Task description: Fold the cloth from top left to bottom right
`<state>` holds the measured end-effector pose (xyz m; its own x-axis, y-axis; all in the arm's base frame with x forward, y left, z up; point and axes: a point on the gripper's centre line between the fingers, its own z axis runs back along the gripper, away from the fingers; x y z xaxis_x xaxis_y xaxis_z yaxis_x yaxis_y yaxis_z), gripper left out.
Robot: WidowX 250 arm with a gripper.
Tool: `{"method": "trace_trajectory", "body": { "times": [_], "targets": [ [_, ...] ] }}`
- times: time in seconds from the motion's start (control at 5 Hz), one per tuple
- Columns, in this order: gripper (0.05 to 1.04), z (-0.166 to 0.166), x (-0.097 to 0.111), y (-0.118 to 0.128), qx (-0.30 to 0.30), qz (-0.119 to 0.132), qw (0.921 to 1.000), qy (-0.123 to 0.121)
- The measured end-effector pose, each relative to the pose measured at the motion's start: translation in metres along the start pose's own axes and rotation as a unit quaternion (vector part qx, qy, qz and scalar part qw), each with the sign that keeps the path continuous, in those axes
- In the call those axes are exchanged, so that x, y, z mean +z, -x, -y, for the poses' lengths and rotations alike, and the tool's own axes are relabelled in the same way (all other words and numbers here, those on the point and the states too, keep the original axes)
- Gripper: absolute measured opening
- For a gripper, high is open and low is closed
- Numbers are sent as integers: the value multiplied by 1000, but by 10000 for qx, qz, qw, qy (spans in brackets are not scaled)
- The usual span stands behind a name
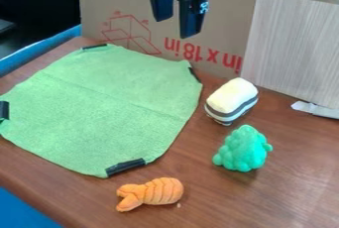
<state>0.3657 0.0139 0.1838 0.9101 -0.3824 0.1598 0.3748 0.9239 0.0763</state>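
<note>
Cloth: the green cloth [102, 105] lies spread out on the left part of the tabletop [291, 187], 4 dark strips [124, 166] at its edges.
Done: no part of it is turned over; 1 faint crease crosses the middle, which I read as a mark in the fabric, not a fold. Progress looks like 0.
Left: the whole fold, from picking up the top left side to laying it over the bottom right.
Claw: the black claw [176, 28] is open, its 2 fingers apart with nothing between them, above the cloth's far side.
Around: 3 toys: a white and grey striped toy [231, 100] just beside the cloth's right edge, a bumpy green toy [243, 148] nearer the camera, and an orange toy [155, 192] near the lower strip.
In the way: the cardboard [225, 4] stands close behind the far edge and could crowd a grasp there; the striped toy might catch cloth carried too far right.
</note>
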Motion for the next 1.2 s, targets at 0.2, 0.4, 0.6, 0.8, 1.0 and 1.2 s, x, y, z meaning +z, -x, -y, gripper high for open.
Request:
{"method": "trace_trajectory", "body": {
  "times": [0.2, 0.4, 0.6, 0.8, 1.0, 1.2],
  "targets": [
    [1001, 1, -15, 2, -14, -164, 9998, 84],
    [1001, -11, -51, 27, -332, -342, 9988, 80],
    [1001, -36, -68, 52, -739, -402, 9965, -12],
    [1001, -72, -80, 75, -1047, -303, 9940, -120],
    [1001, -111, -92, 87, -1278, -215, 9914, -193],
    [1001, -147, -96, 86, -1316, 137, 9911, -174]
  ]
}}
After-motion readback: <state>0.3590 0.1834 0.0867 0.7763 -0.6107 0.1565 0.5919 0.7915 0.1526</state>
